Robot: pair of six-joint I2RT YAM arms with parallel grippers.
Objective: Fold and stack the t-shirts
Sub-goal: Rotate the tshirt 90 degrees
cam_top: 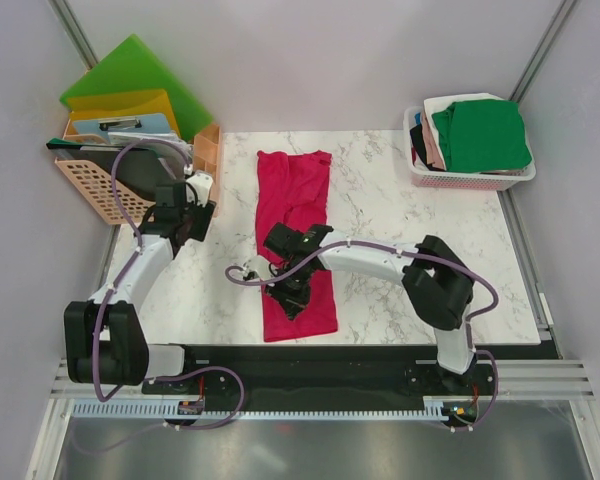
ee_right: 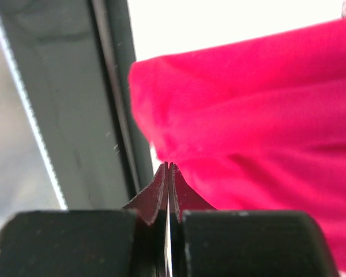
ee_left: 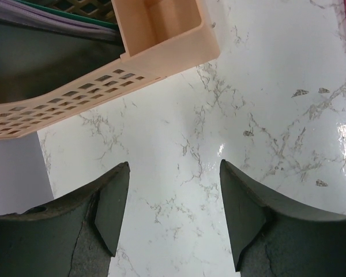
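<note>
Spread lengthwise on the marble table (cam_top: 400,240): crimson t-shirt (cam_top: 292,195). Pressed together over its near half, tips just beside a fold, any pinch unclear: right gripper (ee_right: 168,168). Parted wide above bare marble, well apart from it: left gripper (ee_left: 173,167).

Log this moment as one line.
crimson t-shirt: narrow strip, flat on table | right jaws: shut over shirt's near half, grip unclear | left jaws: open, empty, by peach tray
</note>
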